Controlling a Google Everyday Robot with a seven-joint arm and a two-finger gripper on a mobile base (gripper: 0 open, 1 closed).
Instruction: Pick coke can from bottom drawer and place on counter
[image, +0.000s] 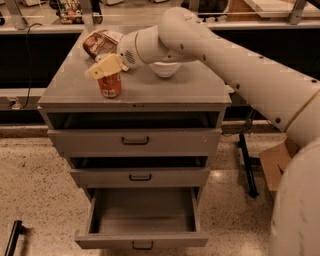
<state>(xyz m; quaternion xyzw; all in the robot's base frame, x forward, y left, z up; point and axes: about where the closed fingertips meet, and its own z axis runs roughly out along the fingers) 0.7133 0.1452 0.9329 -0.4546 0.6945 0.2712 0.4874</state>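
Note:
The coke can stands upright on the counter, near its front left. My gripper hovers right over the can's top, reaching in from the right, with its cream fingers spread open and covering the can's rim. The bottom drawer is pulled out and its inside is bare.
A brown snack bag lies at the counter's back left. A white bowl sits behind my arm in the counter's middle. The two upper drawers are shut or nearly shut. A black stand is right of the cabinet.

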